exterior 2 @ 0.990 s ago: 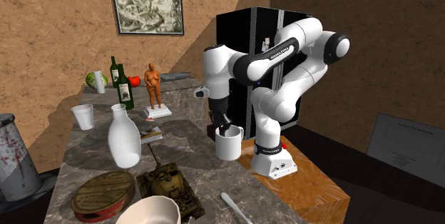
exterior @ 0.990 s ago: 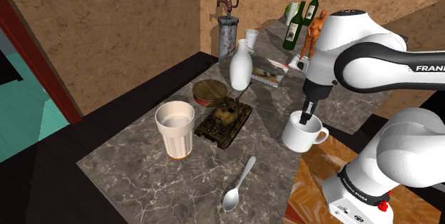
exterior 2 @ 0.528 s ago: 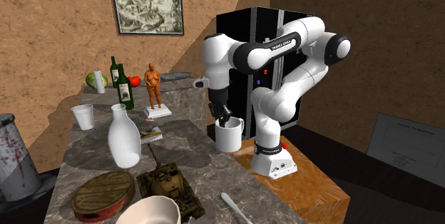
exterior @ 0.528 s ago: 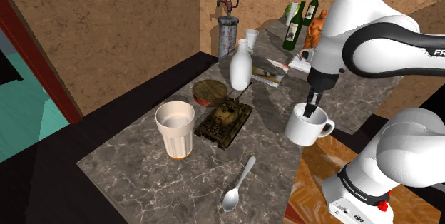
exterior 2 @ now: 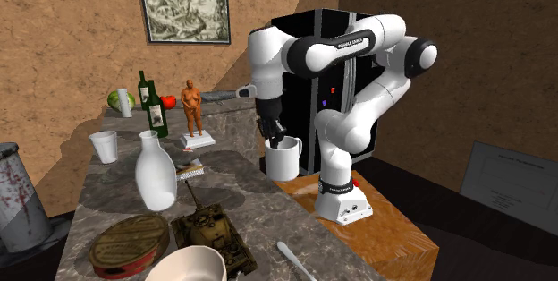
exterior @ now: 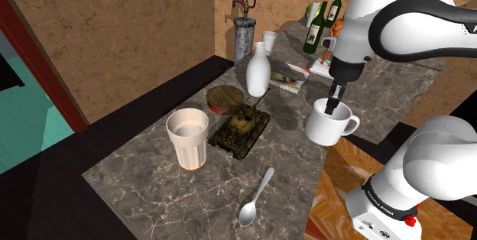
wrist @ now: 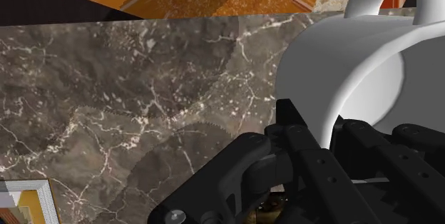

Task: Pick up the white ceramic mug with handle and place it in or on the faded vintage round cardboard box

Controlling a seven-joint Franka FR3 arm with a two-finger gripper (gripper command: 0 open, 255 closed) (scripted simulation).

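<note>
White mug (exterior: 330,122) raised just off the marble tabletop (exterior: 290,166) near its stand-side edge, fingers (wrist: 307,151) pinched shut on its rim wall, handle at 3 o'clock in the shoulder view, round box (exterior: 226,98) at 9 o'clock, toy tank (exterior: 241,128) between, bare marble beneath.

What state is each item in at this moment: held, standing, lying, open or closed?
white mug, upright, held off the counter.
gripper, jaws shut on the mug's wall.
round box, closed, flat on the counter.
tall cup, upright, open-topped.
white bottle, upright.
toy tank, upright on its tracks.
spoon, lying flat.
green bottles, upright.
</note>
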